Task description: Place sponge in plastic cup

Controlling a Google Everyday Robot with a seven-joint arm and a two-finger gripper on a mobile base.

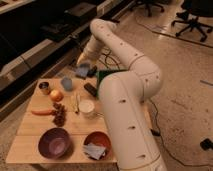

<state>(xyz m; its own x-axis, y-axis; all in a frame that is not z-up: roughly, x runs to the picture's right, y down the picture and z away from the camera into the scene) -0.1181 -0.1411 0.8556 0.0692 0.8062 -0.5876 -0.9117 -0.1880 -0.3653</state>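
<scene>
The white arm (pixel 125 60) reaches over the far edge of the wooden desk (pixel 30 142), with its claw (pixel 85 66) hanging well above that edge. The claw looks closed around the blue-grey sponge (pixel 82 72), which it holds clear of the desk. The pickup seems done, but the sponge is not yet over the plastic cup (pixel 66 83), which stands near, below and to the left, so carrying it across and releasing it remain.

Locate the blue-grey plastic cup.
In the camera view, the plastic cup stands far-left on the wooden table, between a small metal cup and the hovering gripper.
</scene>
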